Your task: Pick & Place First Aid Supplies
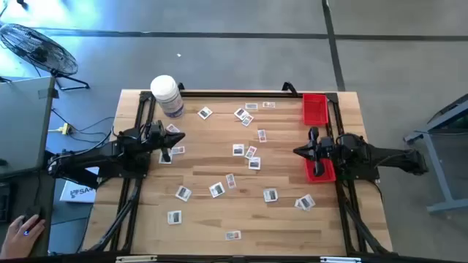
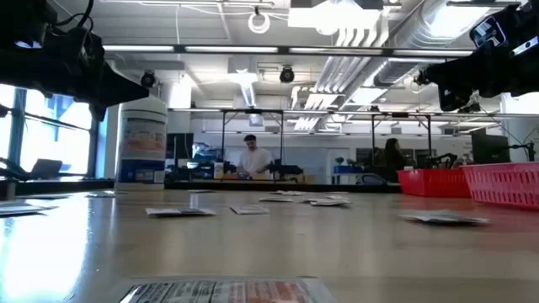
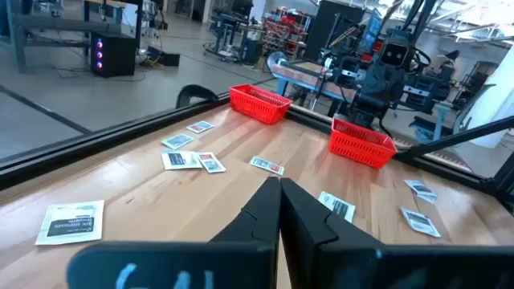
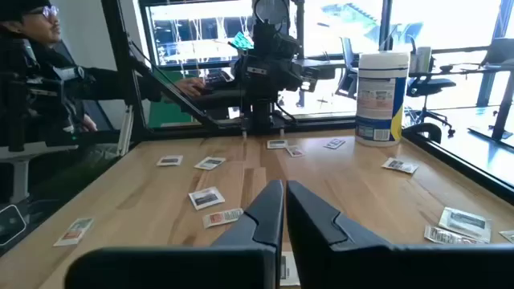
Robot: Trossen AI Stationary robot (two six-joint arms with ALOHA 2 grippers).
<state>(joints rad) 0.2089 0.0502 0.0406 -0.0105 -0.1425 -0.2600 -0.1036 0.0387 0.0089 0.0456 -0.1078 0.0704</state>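
Note:
Many small white packets [image 1: 238, 150] with dark and reddish print lie flat, scattered over the wooden table; several show in the left wrist view [image 3: 182, 160] and in the right wrist view [image 4: 206, 197]. My left gripper [image 1: 178, 139] hovers at the table's left side, above the packets near it, shut and holding nothing [image 3: 279, 191]. My right gripper [image 1: 298, 151] hovers at the table's right side, pointing toward the centre, also shut and holding nothing [image 4: 284, 191]. Both arms hang well above the tabletop in the low view.
A big white jar [image 1: 167, 95] with a bluish label stands at the far left corner. Two red baskets sit along the right side, one far [image 1: 314, 109], one under my right arm [image 1: 322, 172]. A person's hand [image 1: 22, 230] shows beyond the table's left.

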